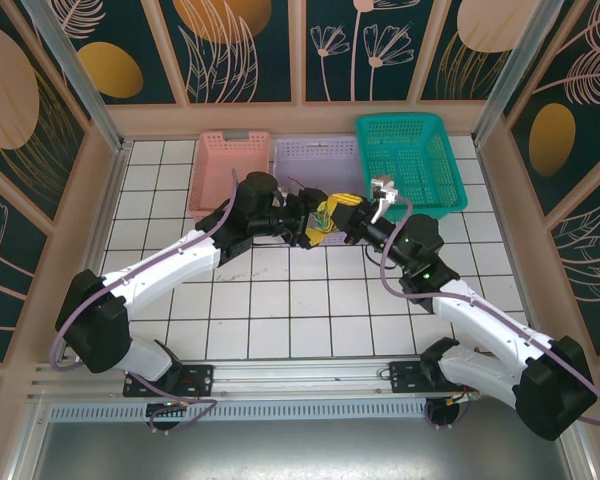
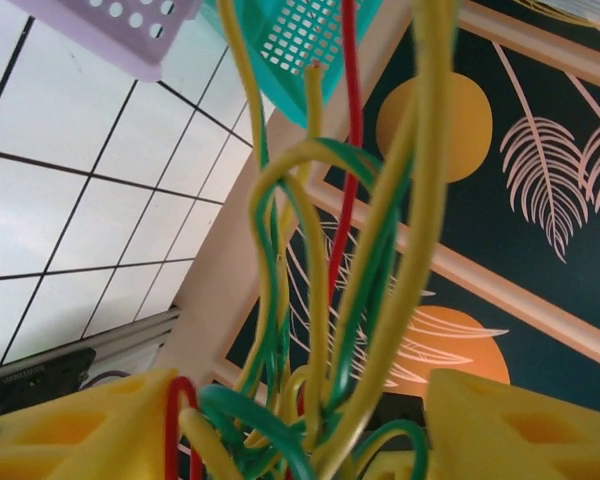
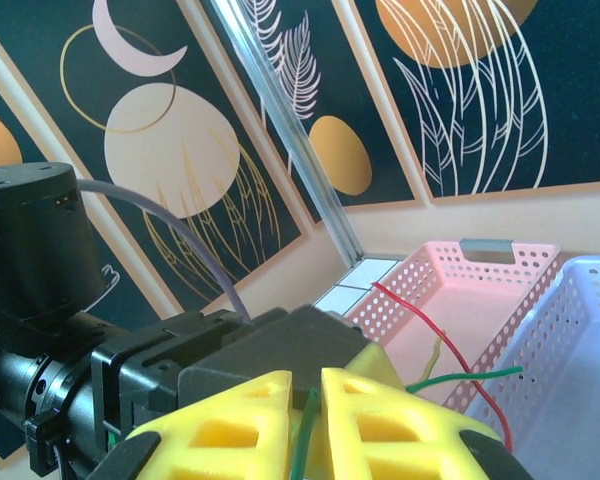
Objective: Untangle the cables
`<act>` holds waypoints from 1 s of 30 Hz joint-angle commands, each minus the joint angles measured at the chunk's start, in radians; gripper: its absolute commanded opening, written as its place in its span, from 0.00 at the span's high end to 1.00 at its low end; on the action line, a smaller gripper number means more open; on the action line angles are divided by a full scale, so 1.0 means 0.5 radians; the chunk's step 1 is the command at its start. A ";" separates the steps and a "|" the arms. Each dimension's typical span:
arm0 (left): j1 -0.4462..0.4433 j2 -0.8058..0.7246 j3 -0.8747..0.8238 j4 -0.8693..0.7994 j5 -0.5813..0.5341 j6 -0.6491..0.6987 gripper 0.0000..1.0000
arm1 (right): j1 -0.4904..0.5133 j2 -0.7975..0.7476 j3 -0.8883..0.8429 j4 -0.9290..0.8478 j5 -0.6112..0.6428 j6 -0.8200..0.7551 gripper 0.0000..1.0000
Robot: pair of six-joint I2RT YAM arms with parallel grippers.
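Observation:
A tangled bundle of yellow, green and red cables (image 1: 330, 214) hangs above the tiles between my two grippers, just in front of the lilac basket (image 1: 315, 160). My left gripper (image 1: 306, 222) comes in from the left. In the left wrist view its gripper (image 2: 305, 430) has its yellow fingers (image 2: 90, 430) standing wide apart, and the knot of yellow cables (image 2: 410, 230), green cables (image 2: 270, 330) and a red cable (image 2: 348, 150) runs loosely through the gap. My right gripper (image 1: 357, 226) is shut on a green cable (image 3: 306, 425), pinched between its yellow pads (image 3: 230, 420).
Three baskets line the back wall: pink (image 1: 230, 165), lilac and teal (image 1: 410, 160). Loose red (image 3: 430, 330) and green (image 3: 470, 377) cable ends stick out over the lilac basket. The left arm's dark wrist (image 3: 40, 260) sits close against my right fingers.

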 commanded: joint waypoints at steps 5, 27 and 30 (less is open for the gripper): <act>-0.037 0.063 -0.015 0.021 0.037 0.031 0.70 | 0.040 -0.032 -0.027 0.263 0.108 0.100 1.00; 0.252 -0.126 0.024 0.131 -0.545 -0.009 1.00 | 0.627 -0.321 -0.319 -0.289 0.969 0.817 1.00; 0.263 -0.087 0.076 0.189 -0.557 0.037 1.00 | 0.627 -0.226 -0.319 -0.335 0.916 1.215 1.00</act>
